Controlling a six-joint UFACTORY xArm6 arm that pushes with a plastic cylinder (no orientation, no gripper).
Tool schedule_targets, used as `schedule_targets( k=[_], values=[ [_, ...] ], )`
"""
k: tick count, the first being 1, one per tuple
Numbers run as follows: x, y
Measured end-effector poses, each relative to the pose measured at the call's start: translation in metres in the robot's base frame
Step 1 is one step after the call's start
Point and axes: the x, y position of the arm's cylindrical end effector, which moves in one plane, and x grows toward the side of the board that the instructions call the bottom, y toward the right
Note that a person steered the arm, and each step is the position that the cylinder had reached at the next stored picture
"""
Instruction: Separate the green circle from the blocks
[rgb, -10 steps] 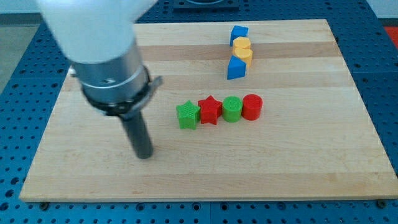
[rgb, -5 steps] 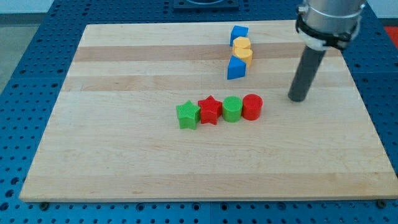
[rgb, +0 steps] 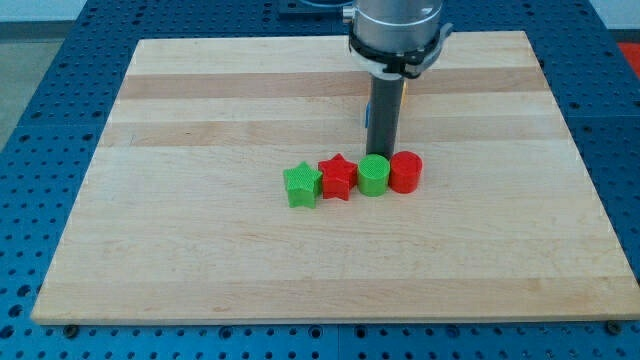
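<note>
Tip (rgb: 381, 155) now behind green circle (rgb: 373, 175)

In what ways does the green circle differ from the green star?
The green circle is round; the green star has points. The circle sits between two red blocks, the star at the row's left end. My tip is right behind the circle, far from the star. Both are green.

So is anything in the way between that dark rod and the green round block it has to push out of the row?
Nothing visible. My tip sits just above the green circle in the view, right at its top edge. Toward the view's bottom the board is open; the red star and red circle only flank it.
</note>
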Motion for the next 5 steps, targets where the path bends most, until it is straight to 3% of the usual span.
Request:
schedule_targets(
  k=[3, 5],
  values=[
    [0.063, -0.005],
    [0.074, 0.029]
  ],
)
